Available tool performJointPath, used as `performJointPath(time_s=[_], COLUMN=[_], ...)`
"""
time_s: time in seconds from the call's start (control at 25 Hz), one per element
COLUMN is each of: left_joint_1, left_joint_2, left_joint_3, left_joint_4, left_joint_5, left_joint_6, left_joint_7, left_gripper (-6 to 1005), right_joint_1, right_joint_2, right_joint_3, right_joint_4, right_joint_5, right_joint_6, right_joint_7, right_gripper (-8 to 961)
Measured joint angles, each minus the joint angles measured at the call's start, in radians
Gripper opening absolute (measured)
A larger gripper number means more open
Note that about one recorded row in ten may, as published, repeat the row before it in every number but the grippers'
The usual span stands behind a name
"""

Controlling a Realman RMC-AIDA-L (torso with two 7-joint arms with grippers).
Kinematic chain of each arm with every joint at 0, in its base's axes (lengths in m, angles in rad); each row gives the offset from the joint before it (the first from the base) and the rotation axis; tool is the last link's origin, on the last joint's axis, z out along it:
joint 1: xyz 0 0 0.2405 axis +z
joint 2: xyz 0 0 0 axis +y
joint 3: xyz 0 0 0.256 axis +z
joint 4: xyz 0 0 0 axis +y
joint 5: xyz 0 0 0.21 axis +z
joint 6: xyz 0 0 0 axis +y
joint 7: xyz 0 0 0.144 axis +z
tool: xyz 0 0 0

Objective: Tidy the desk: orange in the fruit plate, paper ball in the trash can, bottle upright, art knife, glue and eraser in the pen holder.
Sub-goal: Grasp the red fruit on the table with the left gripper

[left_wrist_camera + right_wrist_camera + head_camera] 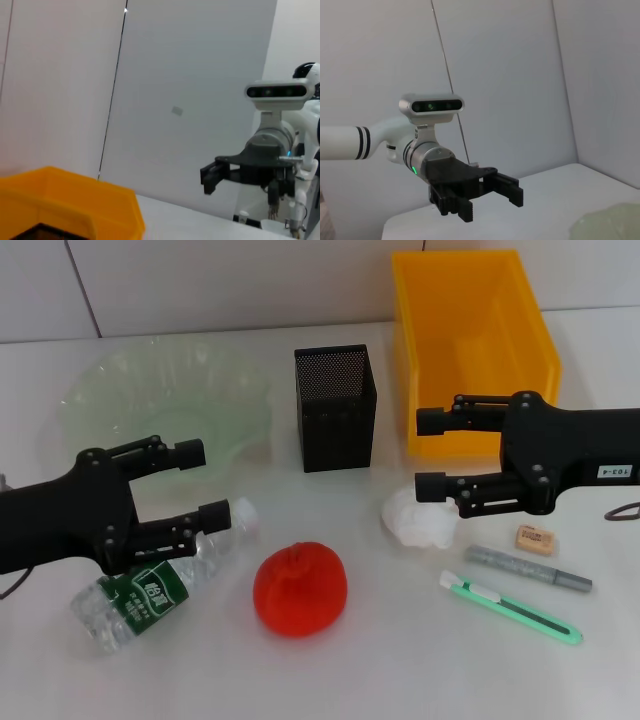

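Observation:
The orange (pixel 300 588) sits at the front middle of the table. A clear bottle (pixel 160 580) with a green label lies on its side to the left of it. My left gripper (pixel 208 483) hovers open over the bottle's capped end. The white paper ball (pixel 420 518) lies right of centre, with my right gripper (pixel 425 453) open just above and behind it. The eraser (pixel 537 539), grey glue stick (pixel 528 568) and green art knife (pixel 510 607) lie at the front right. At the back stand the black mesh pen holder (pixel 335 408), yellow trash can (pixel 470 340) and green fruit plate (pixel 160 390).
The trash can's yellow wall (pixel 70 205) shows in the left wrist view, with the right arm's gripper (pixel 209 179) farther off. The right wrist view shows the left arm's gripper (pixel 490 199) and an edge of the fruit plate (pixel 610 225). A tiled wall runs behind the table.

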Motion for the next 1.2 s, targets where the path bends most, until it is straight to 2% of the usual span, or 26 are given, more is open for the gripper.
performJointPath(time_s=[0.2,0.24,0.44,0.48,0.52,0.6,0.68,0.84,1.04,1.2], left_joint_1=[-0.015,-0.035,-0.035,-0.074,-0.078,-0.078,-0.079,-0.079,-0.108,-0.116], left_joint_2=[-0.002,-0.004,-0.004,-0.006,-0.009,-0.009,-0.010,-0.012,-0.014,-0.014], left_joint_3=[0.003,0.003,0.003,0.009,0.030,0.030,0.078,0.090,0.095,0.108], left_joint_4=[-0.034,-0.064,-0.064,-0.131,-0.133,-0.133,-0.145,-0.151,-0.252,-0.277], left_joint_5=[0.048,0.081,0.081,0.119,0.130,0.130,0.129,0.127,0.114,0.114], left_joint_6=[-0.037,-0.052,-0.052,-0.074,-0.087,-0.087,-0.114,-0.125,-0.146,-0.175], left_joint_7=[-0.001,-0.006,-0.006,0.001,0.004,0.004,0.022,0.032,0.143,0.175], left_gripper=[770,770,768,768,767,767,766,765,763,762], right_joint_1=[-0.006,-0.008,-0.016,-0.019,-0.024,-0.026,-0.027,-0.029,-0.032,-0.032], right_joint_2=[0.000,0.000,-0.002,-0.002,-0.002,-0.002,-0.002,-0.002,-0.003,-0.003], right_joint_3=[0.004,0.006,0.021,0.022,0.026,0.029,0.034,0.046,0.057,0.058], right_joint_4=[-0.007,-0.010,-0.020,-0.024,-0.029,-0.031,-0.033,-0.035,-0.038,-0.041], right_joint_5=[0.000,0.000,0.000,0.000,0.000,0.000,0.000,0.000,0.000,-0.004], right_joint_6=[0.000,0.000,0.000,0.000,0.000,0.000,0.000,-0.002,-0.004,-0.005], right_joint_7=[0.000,0.000,0.002,0.002,0.003,0.003,0.004,0.005,0.014,0.018], right_gripper=[792,792,791,791,791,791,791,791,791,791])
